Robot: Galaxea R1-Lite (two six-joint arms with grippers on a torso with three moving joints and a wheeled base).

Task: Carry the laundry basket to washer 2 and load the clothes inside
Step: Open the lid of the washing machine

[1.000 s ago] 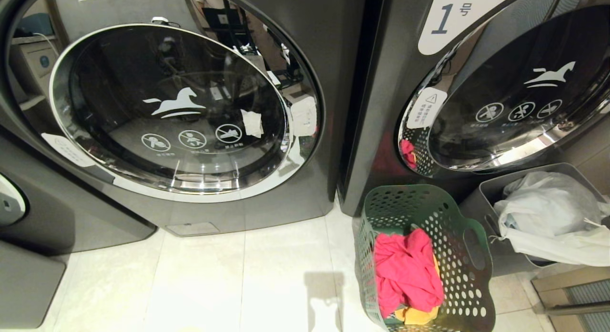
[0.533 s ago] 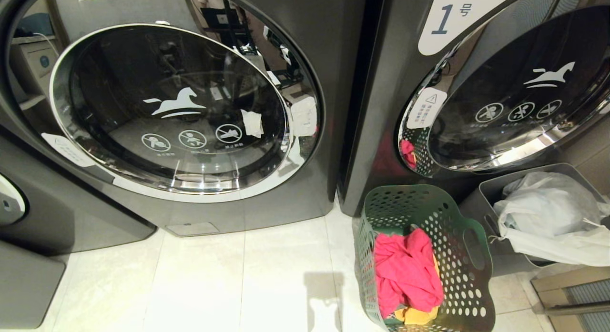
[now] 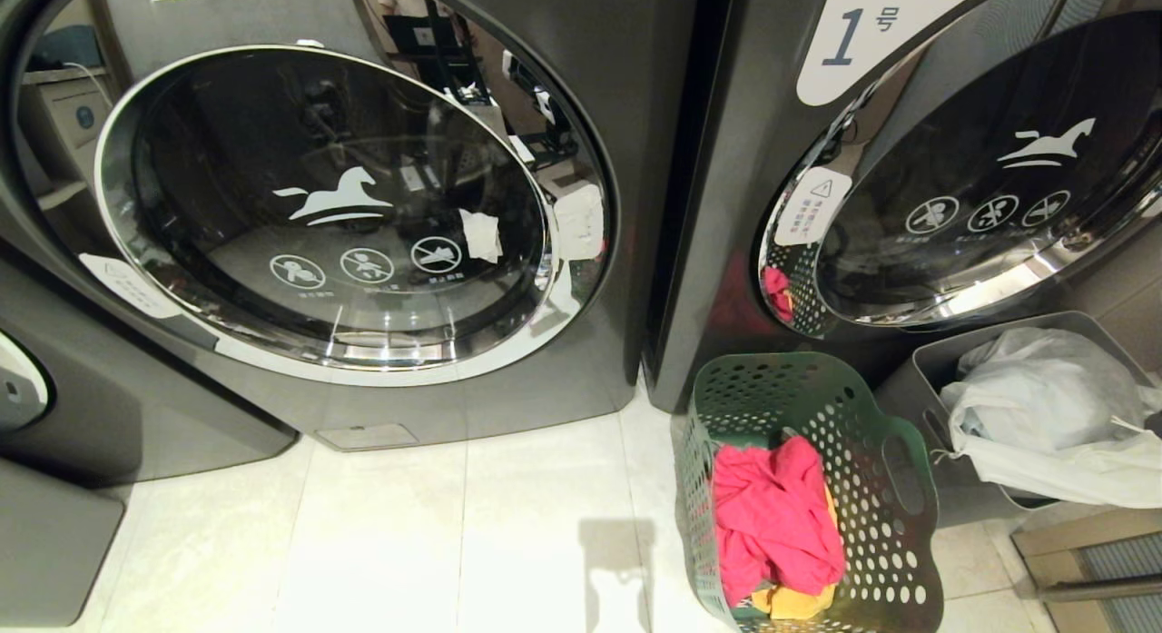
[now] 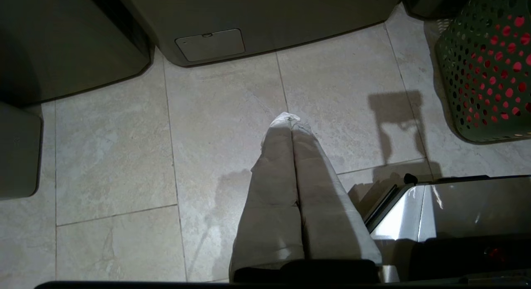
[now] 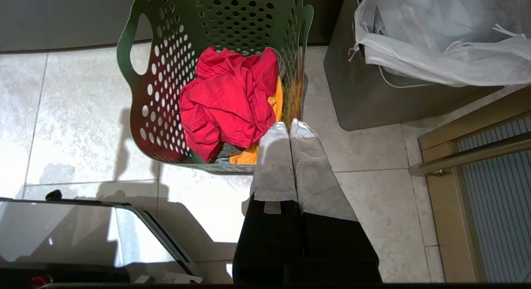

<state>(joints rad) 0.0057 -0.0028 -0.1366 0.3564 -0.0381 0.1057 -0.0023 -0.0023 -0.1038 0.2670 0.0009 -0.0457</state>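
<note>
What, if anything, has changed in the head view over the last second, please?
Nothing has visibly changed. The laundry basket stands in the same spot on the floor in front of the machine labelled 1, beside the grey bin, with the pink-red garment on top of the clothes as before. Both machine doors remain shut, and neither arm has come into the head view.

Left washer: label out of frame, number cannot be told; top and left side cut by edge. Washer 1: top and right side cut off. Basket: near rim cut by bottom edge in head view. Clothes: pink piece covers most of yellow; anything beneath hidden. Bin: contents hidden under white bag. Neither arm in head view.
</note>
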